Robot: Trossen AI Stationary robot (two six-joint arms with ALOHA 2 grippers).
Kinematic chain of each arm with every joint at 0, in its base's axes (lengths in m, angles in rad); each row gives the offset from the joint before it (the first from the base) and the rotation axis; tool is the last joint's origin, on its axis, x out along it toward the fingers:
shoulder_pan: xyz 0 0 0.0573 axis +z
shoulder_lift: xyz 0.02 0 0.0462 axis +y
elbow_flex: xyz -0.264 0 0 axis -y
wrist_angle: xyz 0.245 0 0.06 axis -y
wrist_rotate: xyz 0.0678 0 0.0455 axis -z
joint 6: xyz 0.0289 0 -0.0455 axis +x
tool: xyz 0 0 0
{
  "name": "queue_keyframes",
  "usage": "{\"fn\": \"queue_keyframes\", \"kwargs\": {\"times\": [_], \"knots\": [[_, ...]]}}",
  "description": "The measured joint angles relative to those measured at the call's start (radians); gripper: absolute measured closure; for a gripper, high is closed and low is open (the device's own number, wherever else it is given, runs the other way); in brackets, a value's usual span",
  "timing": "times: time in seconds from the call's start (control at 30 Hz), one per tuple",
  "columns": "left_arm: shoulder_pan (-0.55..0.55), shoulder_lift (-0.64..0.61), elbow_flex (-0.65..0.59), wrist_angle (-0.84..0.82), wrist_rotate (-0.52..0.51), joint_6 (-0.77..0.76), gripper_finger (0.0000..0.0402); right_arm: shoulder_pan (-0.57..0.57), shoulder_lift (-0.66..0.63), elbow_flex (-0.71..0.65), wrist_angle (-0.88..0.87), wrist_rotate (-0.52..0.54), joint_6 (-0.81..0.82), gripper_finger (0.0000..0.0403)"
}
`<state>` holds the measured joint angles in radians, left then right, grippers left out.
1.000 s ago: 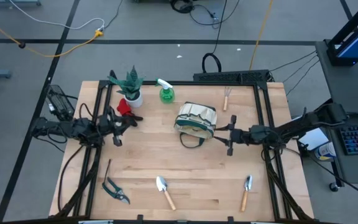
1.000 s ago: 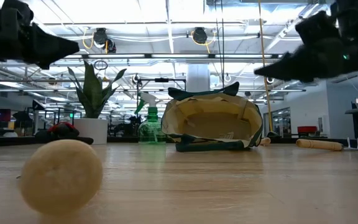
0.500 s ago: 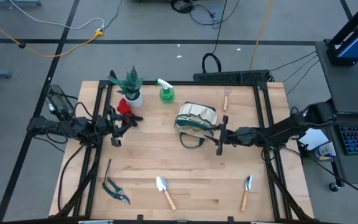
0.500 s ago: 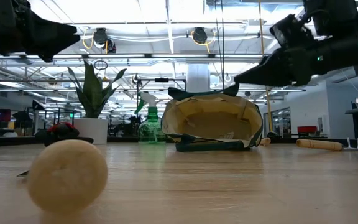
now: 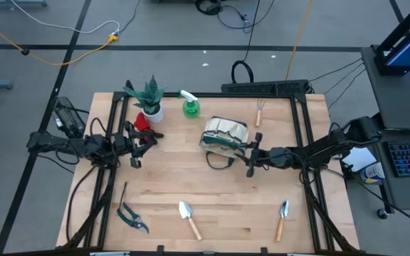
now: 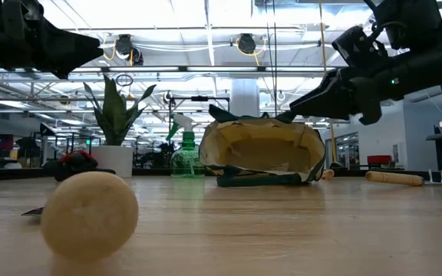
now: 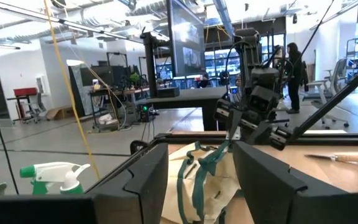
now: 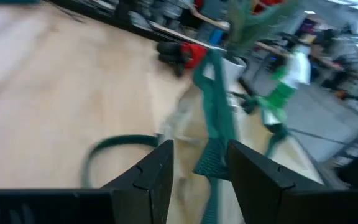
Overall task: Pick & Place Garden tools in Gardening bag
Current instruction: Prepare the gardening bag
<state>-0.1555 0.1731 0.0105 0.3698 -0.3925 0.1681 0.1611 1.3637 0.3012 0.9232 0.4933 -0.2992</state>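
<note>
The beige gardening bag lies on its side at the table's middle, mouth toward the front. My right gripper is open just right of it. In the right wrist view its fingers stand on either side of the bag's upright green loop handle. My left gripper is open and empty, hovering left of the bag near the red item. Two trowels and the pruning shears lie near the front edge. The thin tool and the spray bottle are at the back.
A spiky plant in a white pot stands at the back left beside the red item. The bag's other green handle lies looped on the table in front of it. A round beige thing sits close to the low camera.
My right gripper has gone toward the table's left edge and a little down, up to the bag, so that its open fingers now flank the bag's upright handle. The bag has stayed in place.
</note>
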Motion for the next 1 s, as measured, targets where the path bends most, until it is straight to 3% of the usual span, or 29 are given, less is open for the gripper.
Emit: {"fn": "queue_keyframes", "kwargs": {"times": [0.7,1.0], "knots": [[0.0,0.004,0.0,0.001,0.0,-0.016,0.0213,0.005,0.0,0.001,0.0,0.026,0.014,0.0256],[0.0,0.004,0.0,0.0,0.0,-0.016,0.0213,0.004,0.0,0.001,-0.01,0.029,0.002,0.0178]]}}
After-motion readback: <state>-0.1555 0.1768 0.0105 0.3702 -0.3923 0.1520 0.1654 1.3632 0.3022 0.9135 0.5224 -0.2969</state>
